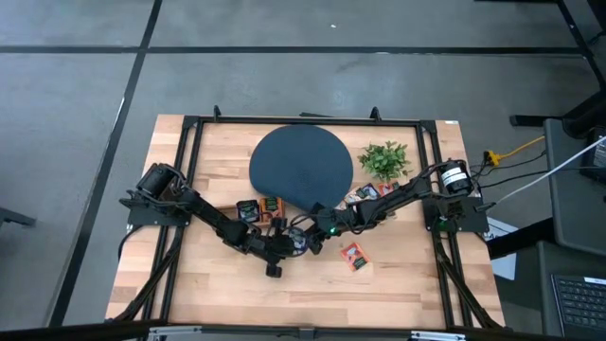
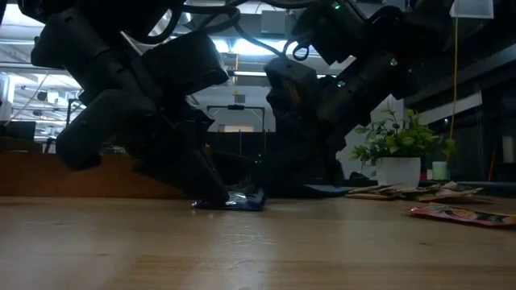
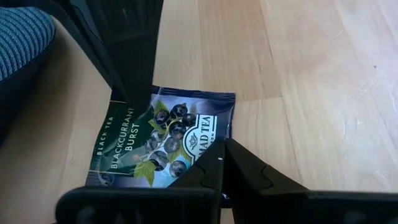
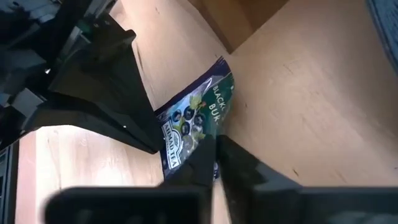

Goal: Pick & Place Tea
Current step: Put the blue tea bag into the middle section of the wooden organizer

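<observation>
Right gripper closes on 1 blackcurrant sachet at table centre.

Left gripper (image 1: 295, 241) fingers together over the blackcurrant sachet (image 3: 163, 140) lying on the wooden table (image 1: 218, 284), just below the dark disc (image 1: 300, 166); right gripper (image 1: 312, 237) closes on the same sachet from the other side. 2 sachets (image 1: 259, 208) sit left of them, an orange-red sachet (image 1: 355, 255) right, more sachets (image 1: 371, 192) by the plant (image 1: 384, 159).

Disc (image 1: 301, 167) rear centre of table (image 1: 417, 279); plant (image 1: 384, 159) right of disc; sachet (image 1: 355, 256) lying apart, nearer front.
</observation>
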`<action>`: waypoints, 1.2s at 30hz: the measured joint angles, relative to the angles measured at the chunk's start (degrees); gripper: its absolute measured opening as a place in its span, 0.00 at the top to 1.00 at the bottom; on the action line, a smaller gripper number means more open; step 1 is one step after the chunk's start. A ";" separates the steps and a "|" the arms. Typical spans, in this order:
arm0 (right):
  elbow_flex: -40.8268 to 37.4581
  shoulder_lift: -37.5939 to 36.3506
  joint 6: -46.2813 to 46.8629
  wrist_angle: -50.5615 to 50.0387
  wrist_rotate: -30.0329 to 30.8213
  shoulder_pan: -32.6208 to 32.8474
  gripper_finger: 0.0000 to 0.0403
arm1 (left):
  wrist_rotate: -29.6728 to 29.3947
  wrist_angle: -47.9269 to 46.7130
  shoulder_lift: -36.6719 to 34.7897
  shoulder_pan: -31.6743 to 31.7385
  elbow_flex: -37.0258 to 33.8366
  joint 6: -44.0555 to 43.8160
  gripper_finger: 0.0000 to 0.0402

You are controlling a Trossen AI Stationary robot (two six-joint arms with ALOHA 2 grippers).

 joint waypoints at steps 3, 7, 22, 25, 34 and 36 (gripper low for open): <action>0.00 0.00 -1.30 -0.08 0.44 -0.02 0.98 | 0.01 0.07 -0.02 0.00 0.00 -1.79 0.97; 0.00 0.00 -3.05 -0.09 0.46 0.00 0.98 | 0.01 0.31 -0.02 0.00 0.01 -2.65 0.98; 0.06 -0.26 -12.21 -1.18 -3.69 0.20 0.99 | -1.88 -7.98 -10.19 0.15 0.08 -19.78 0.88; 1.45 -0.26 -16.45 -1.54 -4.20 0.15 1.00 | -3.14 -12.69 -13.01 0.24 0.08 -24.06 0.84; 7.80 -0.28 -25.26 -2.53 -4.55 1.46 1.00 | 3.44 -14.48 -15.50 2.38 0.10 -30.93 0.69; 8.70 -0.28 -26.28 -2.88 -4.55 1.66 1.00 | 4.16 -14.57 -15.50 2.40 0.10 -30.93 0.67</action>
